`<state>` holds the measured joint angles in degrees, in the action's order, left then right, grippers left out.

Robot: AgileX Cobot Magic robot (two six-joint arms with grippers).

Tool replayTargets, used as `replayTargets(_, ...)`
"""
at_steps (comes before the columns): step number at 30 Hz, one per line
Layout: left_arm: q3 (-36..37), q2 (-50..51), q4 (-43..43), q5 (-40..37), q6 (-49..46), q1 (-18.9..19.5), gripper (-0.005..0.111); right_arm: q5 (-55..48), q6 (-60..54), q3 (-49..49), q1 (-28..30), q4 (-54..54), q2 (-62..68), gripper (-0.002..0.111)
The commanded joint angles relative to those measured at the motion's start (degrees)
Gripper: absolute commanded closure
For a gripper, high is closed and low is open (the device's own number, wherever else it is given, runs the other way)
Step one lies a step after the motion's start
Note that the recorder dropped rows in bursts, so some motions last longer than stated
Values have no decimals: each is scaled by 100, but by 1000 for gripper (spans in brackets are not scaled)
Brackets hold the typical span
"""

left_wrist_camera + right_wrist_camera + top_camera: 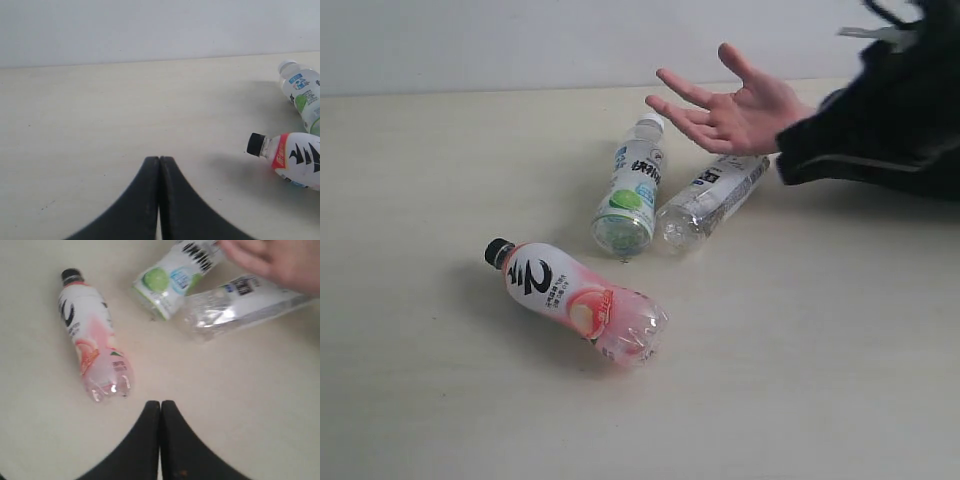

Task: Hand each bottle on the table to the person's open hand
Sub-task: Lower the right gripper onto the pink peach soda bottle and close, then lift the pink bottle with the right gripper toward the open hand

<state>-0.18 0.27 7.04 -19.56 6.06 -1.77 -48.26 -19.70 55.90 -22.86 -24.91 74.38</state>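
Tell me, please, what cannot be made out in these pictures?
White-labelled bottle: cap end hidden by the person's open hand, exterior view.
Pink-labelled bottle: base cut off by the frame edge, left wrist view.
Green-and-white labelled bottle: label print blurred, right wrist view.

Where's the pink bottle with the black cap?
In the exterior view the pink bottle lies on its side on the table, left of middle, apart from the green-and-white bottle beyond it.

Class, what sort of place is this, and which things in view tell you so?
Probably an indoor test bench: a plain cream table, a blank white wall, and drink bottles lying near a person's open hand.
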Motion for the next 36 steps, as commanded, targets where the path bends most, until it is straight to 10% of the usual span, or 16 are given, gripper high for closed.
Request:
replayTargets(1,18,-27,19,42,16,-6,104,-456,-424,1059,-519,-163,1380,108)
replayTargets(13,18,-27,19,42,16,-6,104,-1024,-423,2804,-1956,1121,3442,89)
replayTargets(22,18,-27,19,42,16,-6,104,-839,-257,2962,-2109,1364,3997,41)
replayTargets(36,18,-27,19,42,16,-6,104,-497,-281,2962,-2109,1449,4517,37)
